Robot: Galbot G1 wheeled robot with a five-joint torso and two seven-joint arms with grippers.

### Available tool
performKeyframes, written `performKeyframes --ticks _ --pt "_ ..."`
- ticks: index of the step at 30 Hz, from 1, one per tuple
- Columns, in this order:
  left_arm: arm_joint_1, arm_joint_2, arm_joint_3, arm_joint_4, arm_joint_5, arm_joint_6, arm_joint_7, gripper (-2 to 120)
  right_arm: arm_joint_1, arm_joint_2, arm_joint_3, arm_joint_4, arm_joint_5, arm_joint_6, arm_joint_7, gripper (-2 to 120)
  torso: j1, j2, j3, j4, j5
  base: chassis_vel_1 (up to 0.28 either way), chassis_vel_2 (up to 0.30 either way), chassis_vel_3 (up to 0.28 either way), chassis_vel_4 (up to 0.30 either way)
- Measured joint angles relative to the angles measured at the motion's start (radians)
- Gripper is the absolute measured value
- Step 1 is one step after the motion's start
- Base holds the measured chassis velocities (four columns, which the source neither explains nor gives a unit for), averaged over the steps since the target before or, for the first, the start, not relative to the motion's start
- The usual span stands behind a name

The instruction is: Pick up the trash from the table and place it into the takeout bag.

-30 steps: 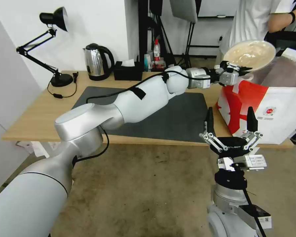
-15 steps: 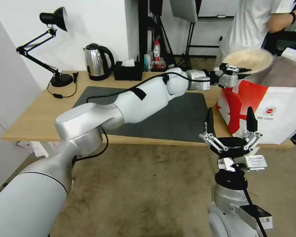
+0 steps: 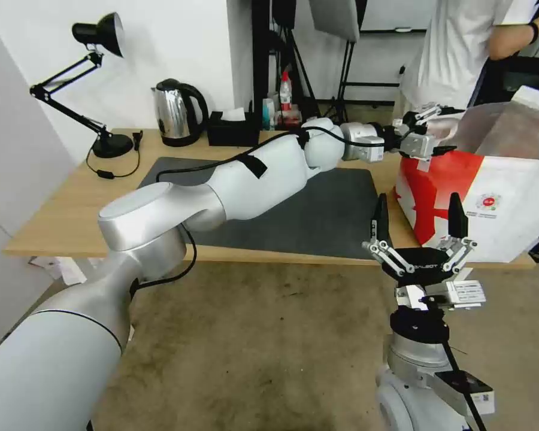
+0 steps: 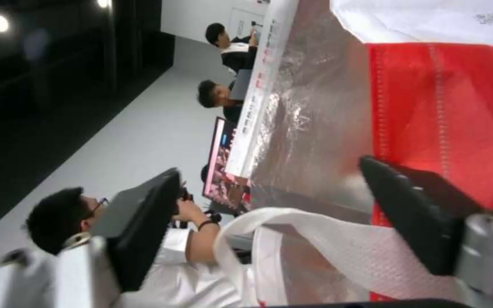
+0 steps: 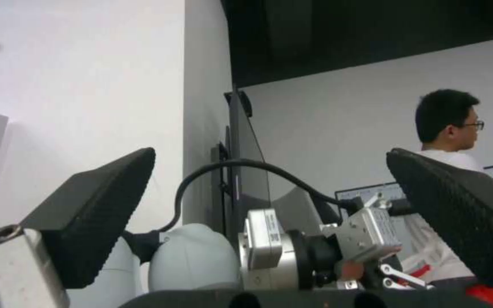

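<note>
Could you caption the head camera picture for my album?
Left gripper open at the takeout bag mouth; right gripper open, waiting.

takeout bag (image 3: pixel 491 197) cut off at right edge

Right claw (image 5: pixel 269 205) spread wide, empty, with the left claw (image 5: pixel 398 273) beyond it.

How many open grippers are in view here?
2. The left gripper is open and empty at the mouth of the takeout bag; the right gripper is open, pointing up before the near edge of the table.
</note>
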Motion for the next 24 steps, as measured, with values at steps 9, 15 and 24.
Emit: performKeyframes --ticks 9,15,24 --pt "0.000 0.001 -0.022 -0.012 0.001 -0.002 -0.001 100 0.008 -0.004 0.005 0.000 -0.001 -0.005 -0.002 100 0.000 0.000 0.000 0.0000 0.0000 0.000 0.000 0.000 0.000" --pt "0.009 0.001 -0.077 -0.028 -0.036 -0.001 -0.005 100 0.017 -0.010 0.027 -0.004 0.002 -0.009 -0.002 100 0.000 0.000 0.000 0.0000 0.0001 0.000 0.000 0.000 0.000" --pt "0.016 0.022 -0.191 -0.058 -0.141 0.010 -0.087 100 0.031 -0.027 0.062 -0.008 0.016 -0.022 -0.001 100 0.000 0.000 0.000 -0.0001 0.0001 0.000 0.000 0.000 0.000"
